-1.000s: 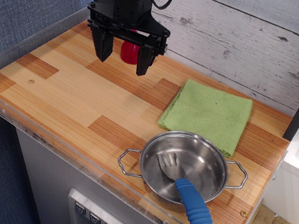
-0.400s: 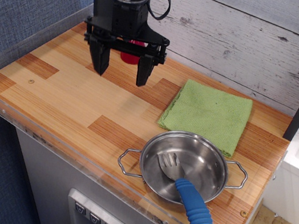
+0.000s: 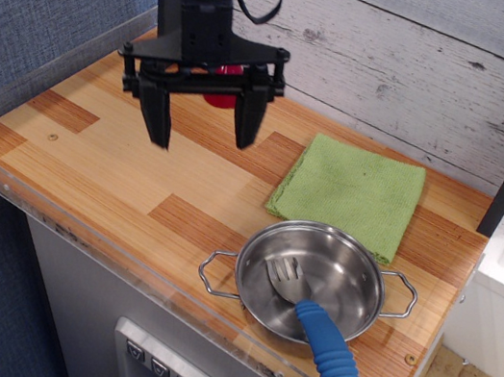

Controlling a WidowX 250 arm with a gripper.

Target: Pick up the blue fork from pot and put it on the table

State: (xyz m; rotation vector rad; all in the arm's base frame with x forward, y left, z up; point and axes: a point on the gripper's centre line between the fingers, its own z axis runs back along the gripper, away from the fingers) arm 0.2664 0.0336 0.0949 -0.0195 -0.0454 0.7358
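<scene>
The blue fork [image 3: 320, 329] lies in the pot [image 3: 308, 279], its silver tines resting on the pot's floor and its ribbed handle leaning over the near rim, sticking out past it toward the front right corner of the desk [image 3: 100, 162]. The pot, a shallow steel one with two wire loop handles, sits near the desk's front right edge, just behind the clear acrylic rim. Just behind the pot a folded green cloth [image 3: 352, 192] lies flat, its near edge touching or slightly overlapped by the pot's back rim. Well apart from all this, above the back left part of the desk, the black hand [image 3: 201, 131] hangs with its two fingers pointing down, spread wide and holding nothing. Behind it a red object [image 3: 221, 90] is partly hidden.
</scene>
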